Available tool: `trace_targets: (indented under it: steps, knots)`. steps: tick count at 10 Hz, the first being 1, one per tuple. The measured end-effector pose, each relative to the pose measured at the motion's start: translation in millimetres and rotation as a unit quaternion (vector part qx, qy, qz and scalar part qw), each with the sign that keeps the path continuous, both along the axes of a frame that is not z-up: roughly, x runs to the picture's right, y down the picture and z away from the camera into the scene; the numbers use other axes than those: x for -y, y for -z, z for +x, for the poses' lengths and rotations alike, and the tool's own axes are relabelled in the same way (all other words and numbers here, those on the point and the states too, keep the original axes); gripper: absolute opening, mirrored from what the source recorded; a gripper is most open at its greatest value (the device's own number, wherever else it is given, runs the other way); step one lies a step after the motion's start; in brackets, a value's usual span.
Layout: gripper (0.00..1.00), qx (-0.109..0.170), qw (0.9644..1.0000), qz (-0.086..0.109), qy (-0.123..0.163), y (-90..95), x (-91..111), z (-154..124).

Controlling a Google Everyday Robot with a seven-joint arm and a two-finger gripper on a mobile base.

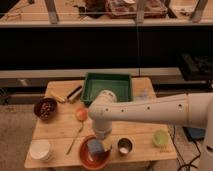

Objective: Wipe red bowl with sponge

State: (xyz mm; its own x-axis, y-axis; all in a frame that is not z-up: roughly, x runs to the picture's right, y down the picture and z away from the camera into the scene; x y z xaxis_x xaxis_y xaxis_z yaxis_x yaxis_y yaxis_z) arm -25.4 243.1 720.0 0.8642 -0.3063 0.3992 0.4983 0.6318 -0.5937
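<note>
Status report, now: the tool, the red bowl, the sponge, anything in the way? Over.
Tool shut, low over red bowl. Sponge inside bowl, right under tool. Metal cup stands close beside bowl.

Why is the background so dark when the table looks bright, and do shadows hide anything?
Camera view: warm light from above falls on the wooden table, while the space behind it is nearly black. Same view: the pale arm shades the hand, which hangs low over the red bowl at the sponge.
</note>
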Motion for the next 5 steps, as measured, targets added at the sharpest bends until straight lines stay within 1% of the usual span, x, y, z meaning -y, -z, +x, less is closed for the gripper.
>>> trace_targets:
  steps: [2, 3, 5]
  knots:
    - [0.18, -0.003, 1.0000, -0.007, -0.004, -8.7, -3.6, 1.4]
    - [0.18, 0.000, 0.9999, -0.011, 0.000, -12.2, -7.1, -2.3]
    - [0.18, 0.014, 0.9996, -0.016, 0.018, -15.6, -15.2, -22.2]
